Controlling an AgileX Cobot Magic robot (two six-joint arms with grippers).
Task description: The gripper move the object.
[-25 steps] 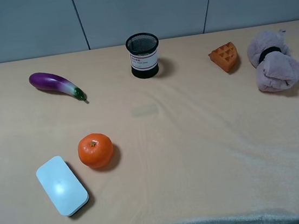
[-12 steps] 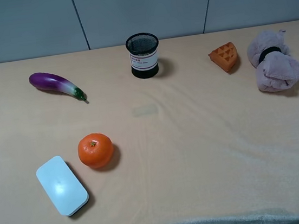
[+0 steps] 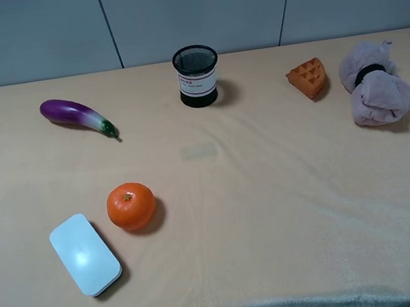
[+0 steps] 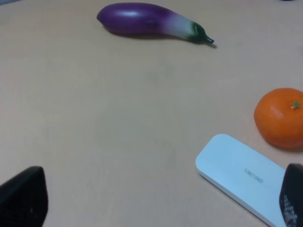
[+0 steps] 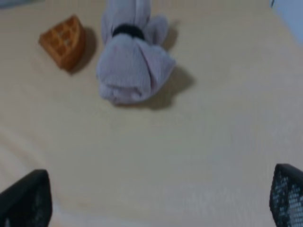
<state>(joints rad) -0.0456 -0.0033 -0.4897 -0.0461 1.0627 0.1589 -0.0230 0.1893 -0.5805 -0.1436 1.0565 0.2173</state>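
The round orange fruit (image 3: 131, 206) sits on the tan cloth at the front left, right beside a white box (image 3: 85, 254). It also shows in the left wrist view (image 4: 279, 117), ahead of and to one side of my left gripper (image 4: 161, 194). That gripper is open and empty, high over the cloth, well short of the fruit. My right gripper (image 5: 156, 196) is open and empty at the right side, facing a mauve cloth bundle (image 5: 132, 61). In the exterior view only dark arm tips show at the bottom corners.
A purple eggplant (image 3: 77, 117) lies at the back left. A black mesh pen cup (image 3: 196, 76) stands at the back centre. An orange-brown waffle wedge (image 3: 308, 78) and the mauve bundle (image 3: 377, 93) lie at the back right. The white box (image 4: 241, 175) lies close to the left gripper.
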